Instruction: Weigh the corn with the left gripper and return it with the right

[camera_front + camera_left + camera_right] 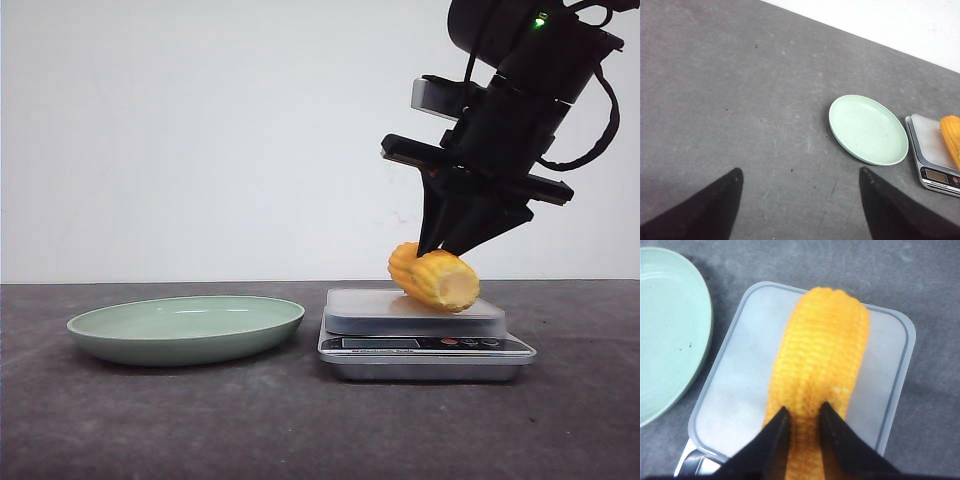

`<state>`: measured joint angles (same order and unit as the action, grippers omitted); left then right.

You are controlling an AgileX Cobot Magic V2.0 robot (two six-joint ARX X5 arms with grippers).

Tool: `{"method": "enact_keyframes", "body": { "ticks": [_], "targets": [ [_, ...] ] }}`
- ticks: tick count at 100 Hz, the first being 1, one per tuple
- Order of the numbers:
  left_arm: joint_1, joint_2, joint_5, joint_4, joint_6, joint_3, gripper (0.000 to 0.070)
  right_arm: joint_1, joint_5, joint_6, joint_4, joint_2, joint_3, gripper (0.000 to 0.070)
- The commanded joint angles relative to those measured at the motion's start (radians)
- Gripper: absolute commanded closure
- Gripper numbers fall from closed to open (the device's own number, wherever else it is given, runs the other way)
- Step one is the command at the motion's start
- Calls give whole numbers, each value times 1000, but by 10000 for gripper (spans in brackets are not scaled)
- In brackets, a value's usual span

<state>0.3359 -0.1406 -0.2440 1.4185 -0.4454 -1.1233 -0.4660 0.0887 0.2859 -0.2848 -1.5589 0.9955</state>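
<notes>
The left pincer (800,200) hangs spread over the table (740,100), well apart from the plate (867,130).

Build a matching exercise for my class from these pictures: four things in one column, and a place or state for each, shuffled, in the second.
Things:
1. corn
2. plate
3. left gripper
4. right gripper

Places or states:
A. open above bare tabletop
B. empty, beside the scale
C. fingers closed onto the cob from above
D. lying on the scale's platform

Pairs: 1-D, 2-B, 3-A, 4-C
</notes>
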Motion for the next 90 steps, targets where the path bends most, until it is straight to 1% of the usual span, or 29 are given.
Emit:
{"method": "enact_keyframes", "body": {
  "ticks": [1, 15, 32, 42, 54, 69, 76, 90],
  "targets": [
    [2, 2, -3, 18, 14, -12, 267, -9, -21, 15, 9, -16, 19, 700],
    [2, 2, -3, 17, 14, -12, 267, -17, -37, 13, 14, 8, 23, 700],
    [2, 2, -2, 17, 14, -12, 267, -55, -35, -17, -17, 125, 61, 700],
    [2, 2, -2, 11, 15, -12, 267, -105, -29, -25, -39, 190, 120, 700],
    [2, 2, -2, -1, 15, -12, 267, -183, -36, -24, -84, 198, 229, 700],
    [2, 2, -2, -2, 14, -12, 267, -271, -51, -11, -87, 121, 373, 700],
    [2, 2, -2, -1, 15, -12, 267, -303, -66, -5, -93, 58, 439, 700],
    [2, 2, -2, -2, 14, -12, 267, -342, -67, 5, -117, -87, 552, 700]
  ]
}}
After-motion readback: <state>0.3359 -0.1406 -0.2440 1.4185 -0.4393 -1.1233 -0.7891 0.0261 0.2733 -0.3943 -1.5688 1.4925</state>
